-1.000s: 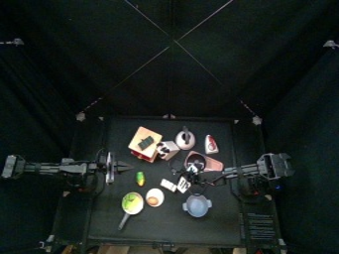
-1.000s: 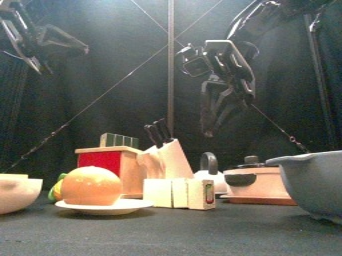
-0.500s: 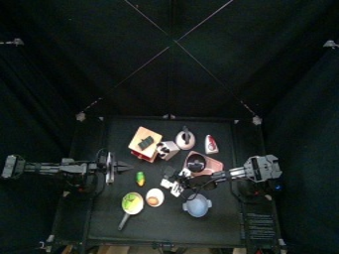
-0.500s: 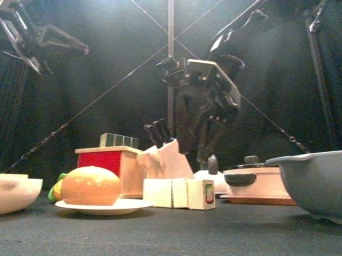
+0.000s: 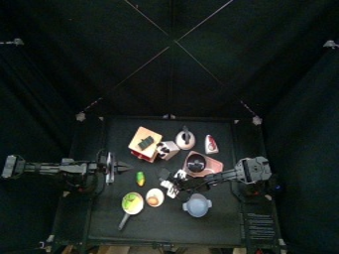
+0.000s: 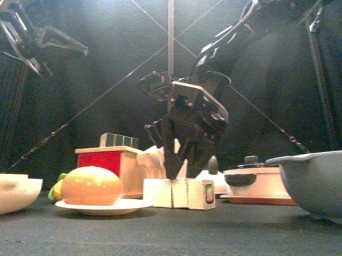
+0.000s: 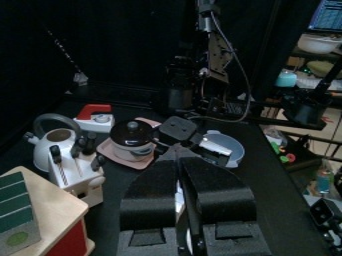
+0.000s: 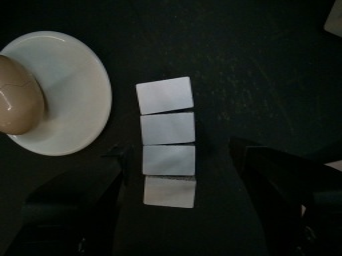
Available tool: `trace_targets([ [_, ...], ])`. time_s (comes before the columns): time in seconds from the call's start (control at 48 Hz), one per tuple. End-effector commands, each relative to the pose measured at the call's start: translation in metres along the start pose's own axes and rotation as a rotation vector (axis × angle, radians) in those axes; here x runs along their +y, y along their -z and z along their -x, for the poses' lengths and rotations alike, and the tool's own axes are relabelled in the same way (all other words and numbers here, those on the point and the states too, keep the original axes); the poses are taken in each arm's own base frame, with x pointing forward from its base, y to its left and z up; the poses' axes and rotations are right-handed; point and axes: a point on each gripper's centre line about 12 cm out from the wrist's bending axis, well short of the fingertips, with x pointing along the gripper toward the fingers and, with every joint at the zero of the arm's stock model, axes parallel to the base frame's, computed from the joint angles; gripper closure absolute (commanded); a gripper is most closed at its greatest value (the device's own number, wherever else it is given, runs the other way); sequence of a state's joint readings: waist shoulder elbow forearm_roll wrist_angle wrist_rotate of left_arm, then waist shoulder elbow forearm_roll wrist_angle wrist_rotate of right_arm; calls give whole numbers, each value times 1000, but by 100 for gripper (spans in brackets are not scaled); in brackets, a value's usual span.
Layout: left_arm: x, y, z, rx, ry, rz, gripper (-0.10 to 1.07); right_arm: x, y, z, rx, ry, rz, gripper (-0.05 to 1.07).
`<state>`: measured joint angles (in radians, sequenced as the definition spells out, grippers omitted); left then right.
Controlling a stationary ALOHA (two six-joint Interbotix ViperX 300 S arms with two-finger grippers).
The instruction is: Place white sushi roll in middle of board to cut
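Observation:
The white sushi roll is a short row of plain white blocks (image 8: 168, 143) lying on the black table; it also shows in the front view (image 6: 181, 192) and the top view (image 5: 169, 186). My right gripper (image 8: 181, 200) is open and hangs just above the row, one jaw on each side of its near end, touching nothing. In the front view the right gripper (image 6: 187, 168) is low over the blocks. The wooden board (image 5: 143, 142) lies at the table's back left. My left gripper (image 7: 181, 200) is partly open and empty, resting at the table's left side (image 5: 117, 171).
A white plate (image 8: 74, 120) with a round pale piece (image 6: 91, 185) sits right beside the blocks. A grey bowl (image 5: 197, 205), a pan with green food (image 5: 133, 202), a kettle (image 5: 185, 138) and a red-lidded item (image 5: 196, 164) crowd the table.
My right arm has swung left toward the table's middle and come down over the white blocks. The left arm has not moved.

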<state>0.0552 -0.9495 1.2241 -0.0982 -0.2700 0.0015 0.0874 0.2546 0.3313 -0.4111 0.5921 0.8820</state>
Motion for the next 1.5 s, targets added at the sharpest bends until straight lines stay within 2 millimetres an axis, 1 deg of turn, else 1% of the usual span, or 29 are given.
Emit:
trace_targets([
  [0.0, -1, -5, -2, -12, 1, -3, 61, 3, -11, 6, -31, -17, -10, 0],
  [0.188, -1, -5, -2, -12, 1, -3, 61, 3, -9, -3, -19, -12, -13, 1],
  [0.333, -1, -5, -2, -12, 2, -4, 61, 5, -9, -7, -22, -20, -13, 6],
  [0.479, 0, -5, -2, -14, -2, -3, 61, 6, -8, -10, -17, -19, -16, 20],
  [0.604, 0, -6, -2, -16, -3, -3, 61, 6, -10, -10, -18, -21, -20, 35],
  [0.667, 0, -5, -2, -13, -3, -3, 61, 6, -10, -10, -17, -20, -22, 41],
  [0.75, 1, -5, -2, -13, -5, -3, 61, 8, -13, -4, -28, -30, -25, 46],
  [0.917, 0, -5, -2, -13, -3, -3, 61, 11, -22, 17, -70, -59, -39, 47],
  [1.062, 0, -1, 0, -5, -3, -3, 61, 13, -27, 28, -99, -80, -34, 47],
  [1.146, 1, 2, 1, 1, -3, -3, 61, 13, -28, 30, -105, -84, -34, 47],
  [1.479, 1, 1, 3, -8, -5, -3, 61, 12, -27, 33, -108, -87, -39, 47],
])
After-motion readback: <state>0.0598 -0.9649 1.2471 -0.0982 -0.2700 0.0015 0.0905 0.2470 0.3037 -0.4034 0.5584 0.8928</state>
